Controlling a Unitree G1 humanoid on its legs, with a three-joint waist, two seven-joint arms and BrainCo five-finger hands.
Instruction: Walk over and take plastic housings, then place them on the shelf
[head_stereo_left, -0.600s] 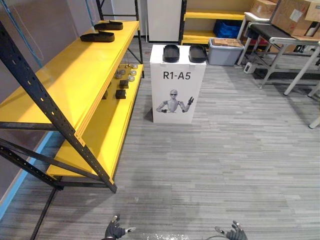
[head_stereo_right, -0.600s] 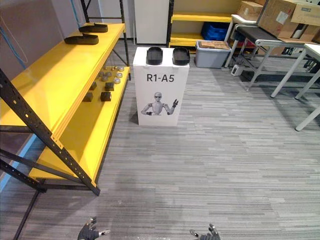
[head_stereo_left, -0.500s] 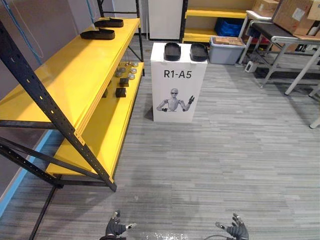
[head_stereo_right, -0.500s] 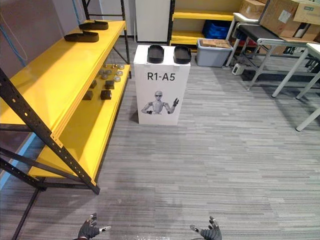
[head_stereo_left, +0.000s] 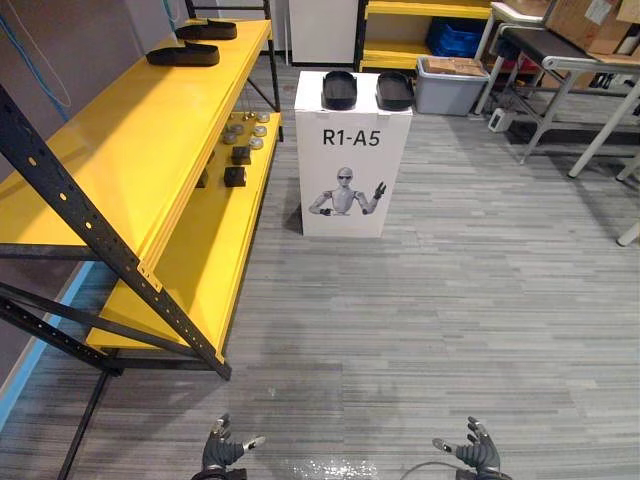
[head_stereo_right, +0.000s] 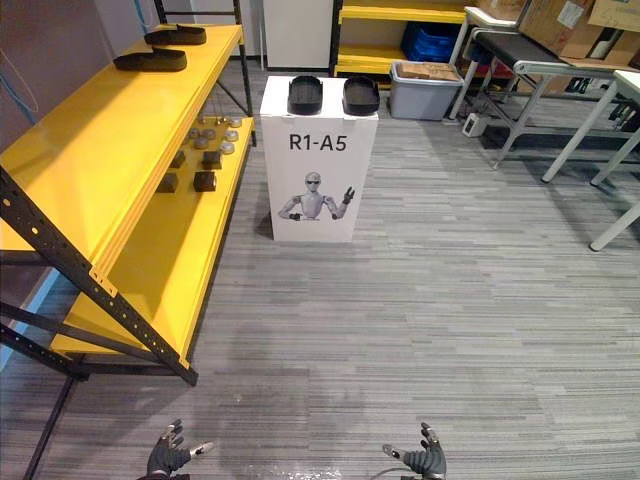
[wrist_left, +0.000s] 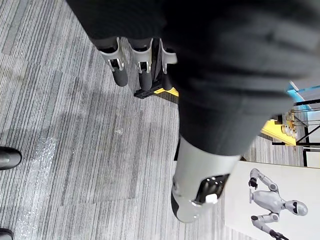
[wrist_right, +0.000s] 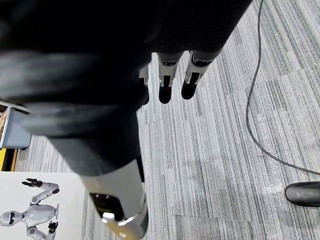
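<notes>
Two black plastic housings (head_stereo_left: 339, 89) (head_stereo_left: 394, 90) lie side by side on top of a white box (head_stereo_left: 352, 170) printed with a robot picture, straight ahead across the grey floor. Two more black housings (head_stereo_left: 183, 55) (head_stereo_left: 207, 30) rest at the far end of the yellow shelf's upper board (head_stereo_left: 130, 150) on my left. My left hand (head_stereo_left: 218, 454) and right hand (head_stereo_left: 477, 455) hang low at the near edge, far from the box, both open and empty. The wrist views show the left fingers (wrist_left: 118, 63) and right fingers (wrist_right: 165, 79) straight over the floor.
Small dark and silver parts (head_stereo_left: 240, 150) sit on the shelf's lower board (head_stereo_left: 200, 260). The black shelf post (head_stereo_left: 215, 365) stands near my left. A grey bin (head_stereo_left: 450, 85), another yellow rack and metal tables (head_stereo_left: 560, 80) line the back right. Open floor leads to the box.
The whole picture has shifted, so the camera has moved: the box and shelf sit slightly higher in view. Both hands show a little more at the bottom edge.
</notes>
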